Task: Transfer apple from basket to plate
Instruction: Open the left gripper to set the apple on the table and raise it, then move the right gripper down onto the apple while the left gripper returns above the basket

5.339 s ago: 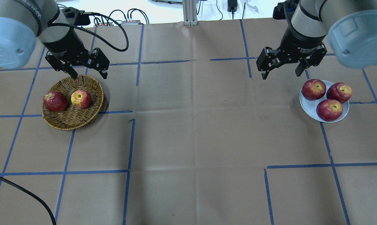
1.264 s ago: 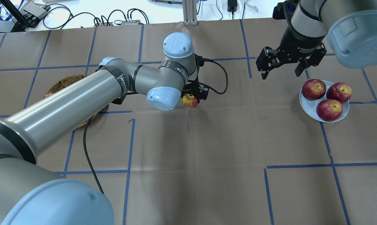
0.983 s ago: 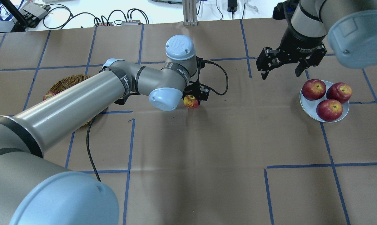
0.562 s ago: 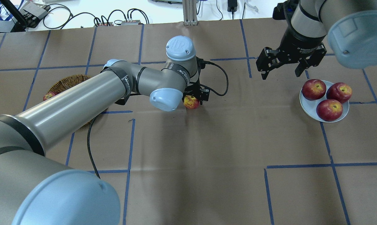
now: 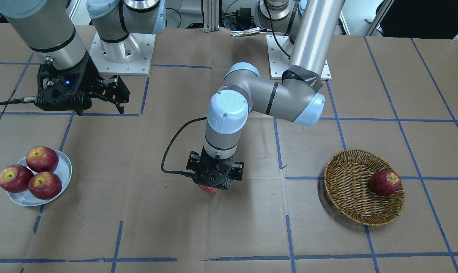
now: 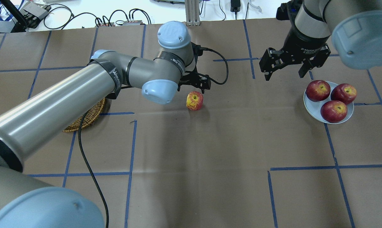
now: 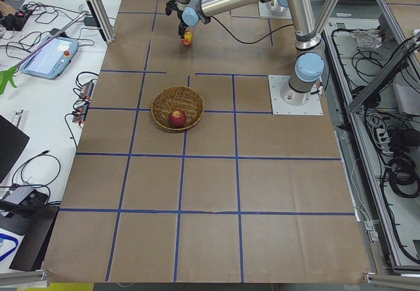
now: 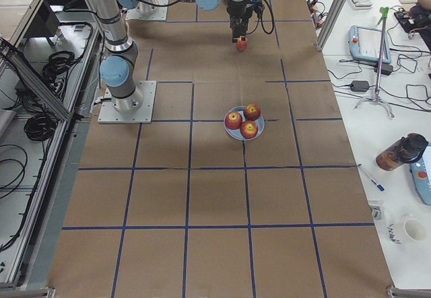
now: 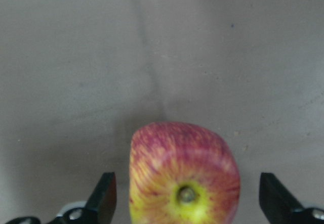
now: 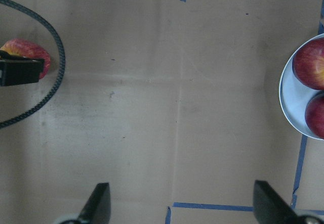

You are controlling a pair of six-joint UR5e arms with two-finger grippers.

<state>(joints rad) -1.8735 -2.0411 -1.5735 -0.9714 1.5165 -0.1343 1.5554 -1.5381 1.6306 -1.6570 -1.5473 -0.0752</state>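
The pale, yellow-streaked pinkish-red apple (image 6: 194, 100), already out of the round brown wicker basket (image 5: 350, 206), sits mid-frame on the brown paper (image 6: 191, 158) below the left gripper (image 6: 195, 85) with parted fingers, not yet on the small white-grey plate (image 5: 65, 163) beside the right gripper (image 6: 285, 76), also spread.

Three dark red apples (image 6: 318, 90) crowd the plate (image 6: 311, 107), and the right gripper (image 6: 285, 76) hangs just behind it. Flat brown paper (image 6: 251, 104) stretches between the apple (image 6: 194, 100) and the plate.
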